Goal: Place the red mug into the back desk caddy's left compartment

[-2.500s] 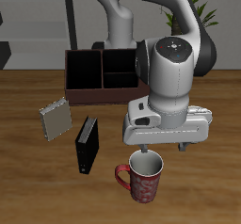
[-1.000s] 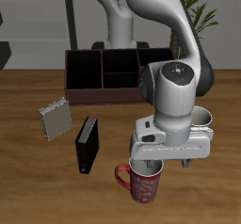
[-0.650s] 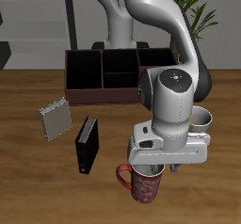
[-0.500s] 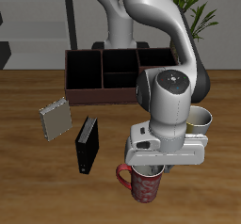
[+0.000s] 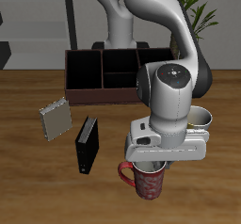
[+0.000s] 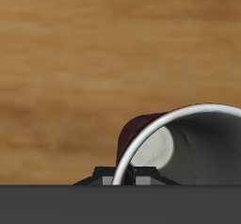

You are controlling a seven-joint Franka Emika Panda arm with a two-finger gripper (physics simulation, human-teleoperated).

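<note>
The red mug [image 5: 151,183] with its pale floral pattern is near the table's front edge, its handle [image 5: 124,173] sticking out to the side. My gripper [image 5: 151,163] is directly over it, its fingers reaching down at the rim and mostly hidden by the hand. In the wrist view the mug's pale rim [image 6: 188,120] and red wall [image 6: 137,134] are very close, and the gripper [image 6: 124,178] is closed on the rim. The back desk caddy [image 5: 120,97] stands far back on the table. Its left compartment [image 5: 85,71] is empty and far from the mug.
A plain yellowish mug [image 5: 203,120] stands just behind my hand. A black book [image 5: 87,144] and a grey book [image 5: 55,120] stand to the left of the mug. My arm hides part of the caddy. A plant [image 5: 202,7] stands behind the table.
My gripper has come down from above the mug onto its rim and closed on it. The mug has shifted slightly under the hand.
</note>
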